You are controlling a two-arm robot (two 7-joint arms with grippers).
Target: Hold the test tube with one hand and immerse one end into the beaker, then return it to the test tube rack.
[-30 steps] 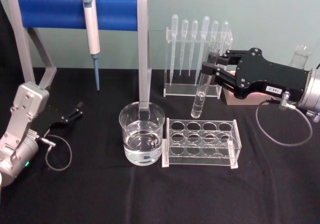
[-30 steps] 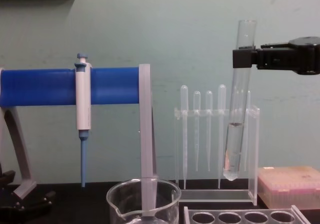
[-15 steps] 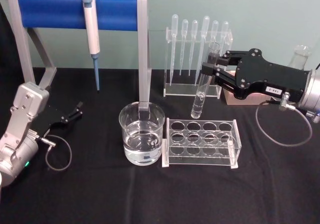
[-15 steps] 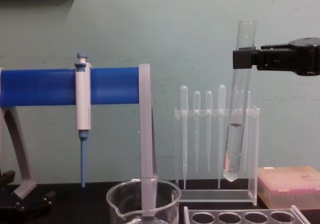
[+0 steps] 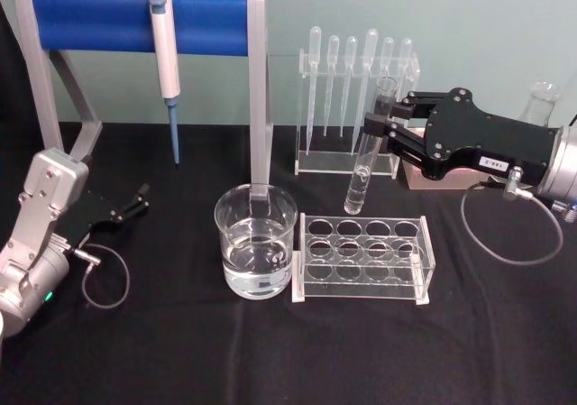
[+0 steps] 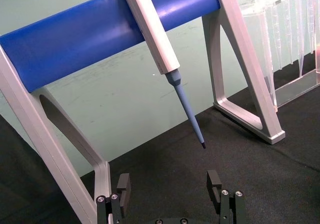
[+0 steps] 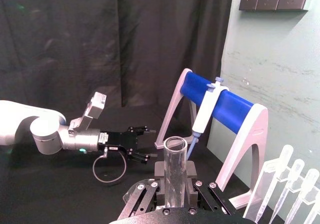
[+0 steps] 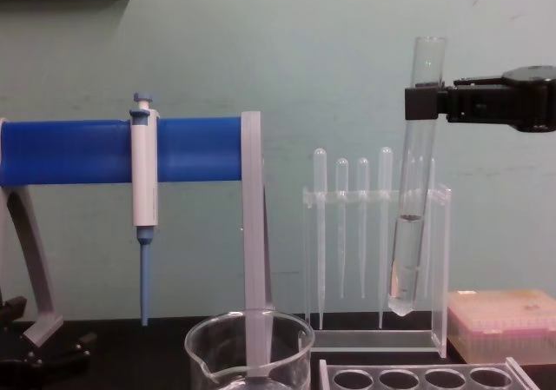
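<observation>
The test tube (image 5: 368, 145) is a long clear glass tube holding some liquid, hanging upright in the air above the hole rack (image 5: 363, 258). My right gripper (image 5: 377, 127) is shut on its upper part, just under the open rim. From the chest the test tube (image 8: 413, 206) hangs well above the table, held by the black right gripper (image 8: 424, 103). Its rim (image 7: 175, 145) shows in the right wrist view. The beaker (image 5: 256, 252), wide and part full of water, stands left of the rack; its rim (image 8: 249, 334) lies low and left of the tube. My left gripper (image 5: 140, 197) rests open at far left.
A grey and blue stand (image 5: 140, 22) carries a white and blue micropipette (image 5: 165, 58) behind the beaker. A clear rack of plastic pipettes (image 5: 356, 89) stands behind the tube. A pink box (image 8: 506, 325) sits at the right. A cable loops under the right wrist.
</observation>
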